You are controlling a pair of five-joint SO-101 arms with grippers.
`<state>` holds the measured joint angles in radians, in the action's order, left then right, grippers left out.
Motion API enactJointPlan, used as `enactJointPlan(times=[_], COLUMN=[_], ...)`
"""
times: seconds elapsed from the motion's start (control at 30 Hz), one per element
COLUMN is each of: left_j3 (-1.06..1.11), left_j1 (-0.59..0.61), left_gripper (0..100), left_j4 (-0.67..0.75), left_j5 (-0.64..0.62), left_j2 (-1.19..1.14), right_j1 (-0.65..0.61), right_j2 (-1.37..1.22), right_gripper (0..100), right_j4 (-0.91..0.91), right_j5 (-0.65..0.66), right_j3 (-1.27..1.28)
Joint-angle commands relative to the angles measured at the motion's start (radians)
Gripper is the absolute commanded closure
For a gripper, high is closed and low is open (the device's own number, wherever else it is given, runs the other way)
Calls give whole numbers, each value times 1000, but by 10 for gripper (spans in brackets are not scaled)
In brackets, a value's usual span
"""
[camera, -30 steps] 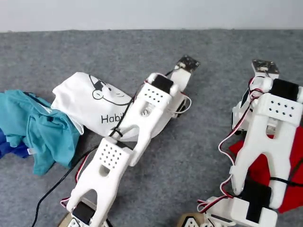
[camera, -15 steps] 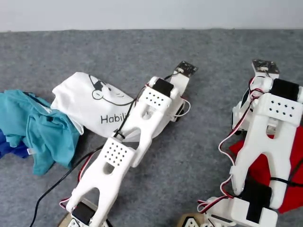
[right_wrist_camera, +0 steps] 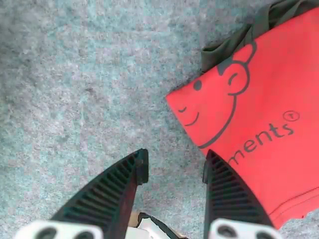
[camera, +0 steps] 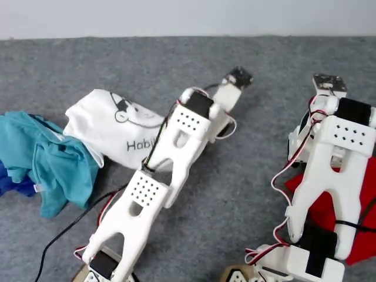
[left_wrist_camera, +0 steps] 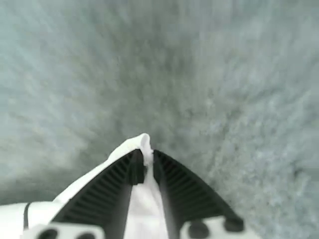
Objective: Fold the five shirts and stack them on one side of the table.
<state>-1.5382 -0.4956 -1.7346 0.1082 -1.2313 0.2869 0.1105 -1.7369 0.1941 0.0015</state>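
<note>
Folding the white shirt (camera: 106,126), left of centre on the desk (camera: 247,176), with the left hand (left_wrist_camera: 145,162) clamped on what looks like its hem and the right hand (right_wrist_camera: 172,167) parted beside the red shirt (right_wrist_camera: 249,134). Next, best to carry that edge across, lay flat

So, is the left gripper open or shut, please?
Shut: the left gripper pinches a fold of the white shirt between nearly touching jaws.

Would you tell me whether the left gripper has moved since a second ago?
Yes: the left gripper, clamping the white printed shirt, rose slightly beside the motionless right arm.
</note>
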Motion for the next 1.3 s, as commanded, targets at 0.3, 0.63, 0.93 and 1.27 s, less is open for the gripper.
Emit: enactJointPlan(times=[0.3,0.63,0.93,1.27], left_j3=[-113,-128,-133,-134], left_j1=[-97,-523,-196,157], left_gripper=[987,987,987,987], left_j4=[-20,-20,-21,-21], left_j5=[17,186,203,203], left_j2=[397,479,592,713], right_j1=[-10,-4,108,179], right_j2=[39,41,42,42], right_gripper=[812,812,812,812], right_j4=[8,8,5,8], right_j5=[11,6,11,5], right_j3=[-3,-3,-26,-46])
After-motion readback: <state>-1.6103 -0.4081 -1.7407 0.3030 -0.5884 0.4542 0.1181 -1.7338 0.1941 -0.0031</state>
